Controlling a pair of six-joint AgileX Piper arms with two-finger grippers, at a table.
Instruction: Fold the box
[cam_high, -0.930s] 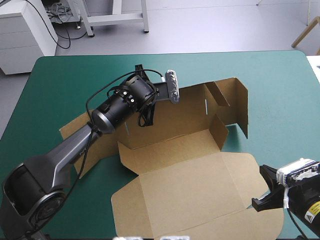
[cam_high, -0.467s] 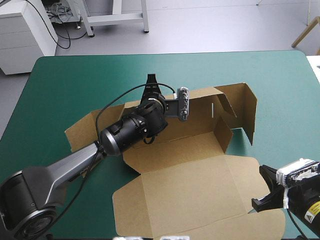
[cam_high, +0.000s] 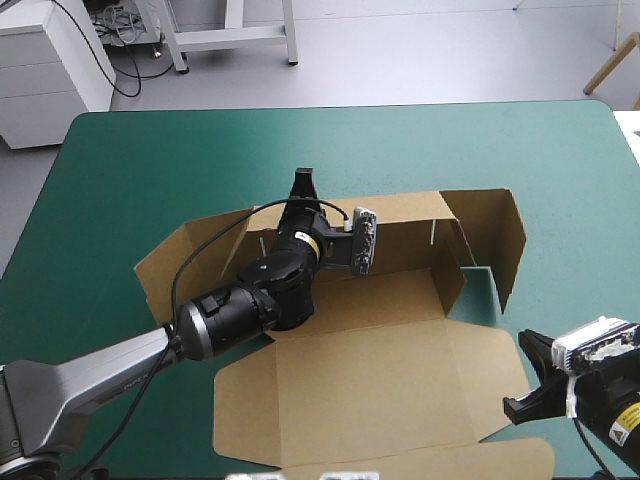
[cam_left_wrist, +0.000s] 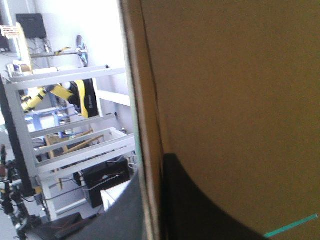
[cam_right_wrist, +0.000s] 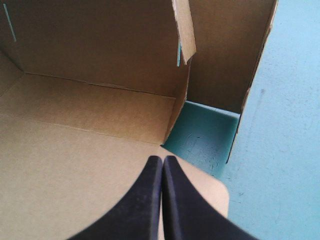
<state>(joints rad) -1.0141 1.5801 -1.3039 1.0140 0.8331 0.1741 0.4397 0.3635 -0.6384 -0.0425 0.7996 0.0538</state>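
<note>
A: Where's the box now?
B: Mid-table on the teal-green cover. Its lid lies flat toward 6 o'clock, back wall is up at 12, side flap stands at 2.
A: L gripper?
B: Pinched tight on the back wall's top edge, board btwn the black fingers.
A: Vs. just before?
B: L arm has pulled in toward 6. Wall stands steeper, and the box's far half slid w/ it toward 5.
A: R gripper?
B: Fingers closed to a point, nothing in them. It's at the table's 4 o'clock, over the lid's corner. Hasn't moved.
</note>
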